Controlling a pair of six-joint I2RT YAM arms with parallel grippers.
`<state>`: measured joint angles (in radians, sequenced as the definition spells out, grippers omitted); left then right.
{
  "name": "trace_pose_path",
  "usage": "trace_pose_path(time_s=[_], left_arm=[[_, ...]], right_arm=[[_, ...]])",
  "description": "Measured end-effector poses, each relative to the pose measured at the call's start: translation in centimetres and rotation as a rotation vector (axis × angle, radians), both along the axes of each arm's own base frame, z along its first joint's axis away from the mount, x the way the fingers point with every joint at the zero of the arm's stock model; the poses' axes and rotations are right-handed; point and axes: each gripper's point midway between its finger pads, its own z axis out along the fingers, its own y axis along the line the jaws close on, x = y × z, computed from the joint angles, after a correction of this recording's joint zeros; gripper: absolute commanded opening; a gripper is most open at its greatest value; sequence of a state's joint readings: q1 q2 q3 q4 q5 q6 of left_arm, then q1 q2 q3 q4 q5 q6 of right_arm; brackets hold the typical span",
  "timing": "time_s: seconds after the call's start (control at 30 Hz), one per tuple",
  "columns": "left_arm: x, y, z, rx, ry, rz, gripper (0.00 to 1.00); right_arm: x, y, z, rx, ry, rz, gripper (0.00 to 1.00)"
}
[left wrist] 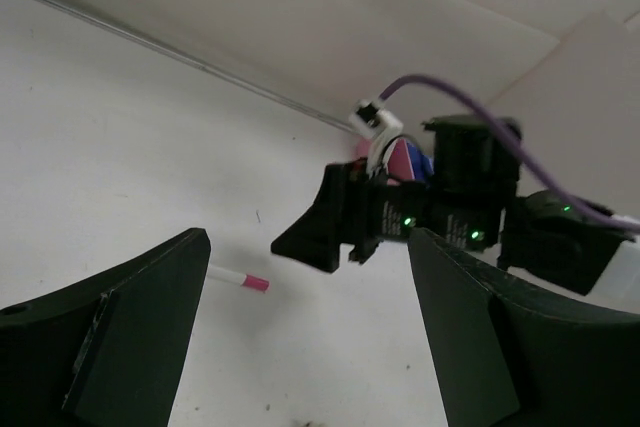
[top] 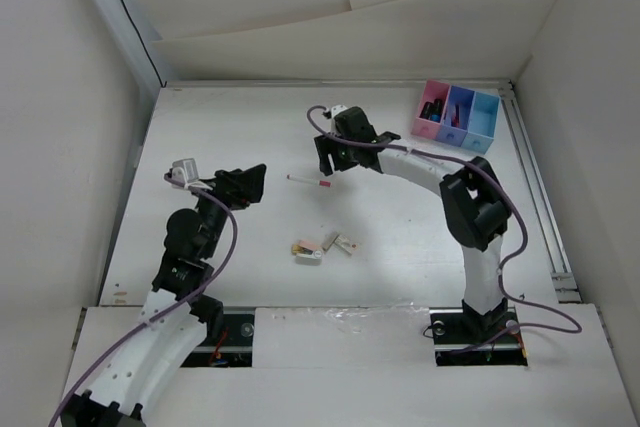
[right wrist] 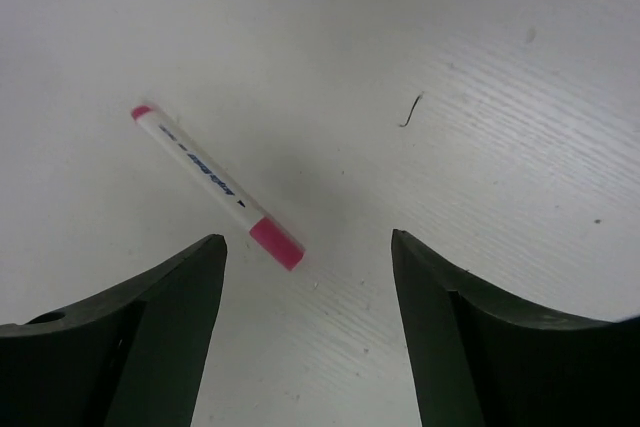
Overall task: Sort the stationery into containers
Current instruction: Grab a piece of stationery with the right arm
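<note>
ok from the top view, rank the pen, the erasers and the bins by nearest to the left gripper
1. pen, just right of the left gripper
2. erasers, centre, nearer the arm bases
3. bins, far right corner

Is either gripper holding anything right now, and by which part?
Nothing is held. The right gripper is open by the pen, which lies loose on the table; the left gripper is open and empty too.

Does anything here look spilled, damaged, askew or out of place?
Nothing spilled or damaged. The white pen with pink ends lies loose on the white table beside the right gripper, and small beige blocks sit unsorted mid-table; the joined pink, blue and light-blue bins stand upright.
</note>
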<state>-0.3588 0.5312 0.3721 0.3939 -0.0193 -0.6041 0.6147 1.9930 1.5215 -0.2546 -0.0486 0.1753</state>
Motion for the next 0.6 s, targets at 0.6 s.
trace_pose_path(time_s=[0.6], left_arm=[[-0.3,1.9,0.0,-0.042,0.007,0.094,0.79]], right_arm=[[-1.7,2.8,-6.8,-0.171,0.073,0.105,0.50]])
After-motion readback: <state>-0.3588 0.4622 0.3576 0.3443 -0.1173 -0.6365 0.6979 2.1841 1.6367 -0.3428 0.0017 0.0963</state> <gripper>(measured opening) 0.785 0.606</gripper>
